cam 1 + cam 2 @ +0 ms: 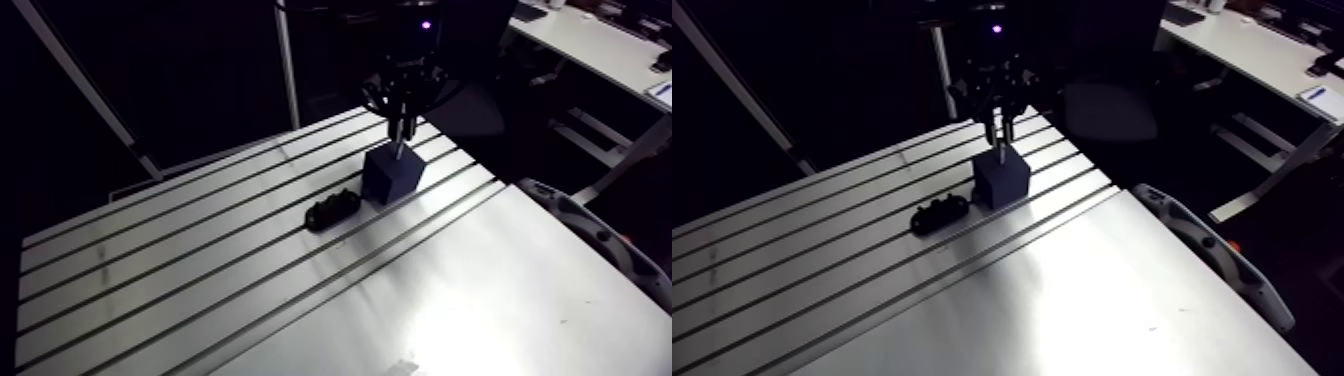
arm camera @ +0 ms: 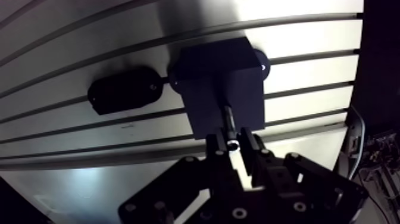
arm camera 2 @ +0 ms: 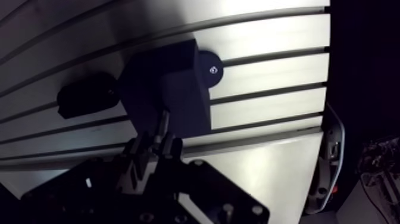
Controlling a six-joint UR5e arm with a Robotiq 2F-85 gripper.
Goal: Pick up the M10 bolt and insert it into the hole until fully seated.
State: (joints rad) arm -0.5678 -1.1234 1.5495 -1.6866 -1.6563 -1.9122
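Observation:
A dark blue block [image 1: 392, 174] stands on the slotted table [image 1: 200, 260], bolted down by round feet. My gripper [image 2: 233, 145] hangs right above it, shut on the head of a silvery M10 bolt [image 2: 228, 119]. The bolt's shank points down onto the block's top face [image 2: 220, 83]; the hole itself is hidden by the shank. In the arm view the bolt [image 1: 999, 152] shows as a thin pin between the gripper [image 1: 994, 125] and the block [image 1: 1001, 178].
A low black holder [image 1: 332, 210] lies on the table just beside the block, seen in the wrist view too as a black holder [image 2: 122, 90]. A smooth plate [image 1: 470, 300] covers the near part of the table. A grey curved rail [image 1: 590, 235] runs along the table's right edge.

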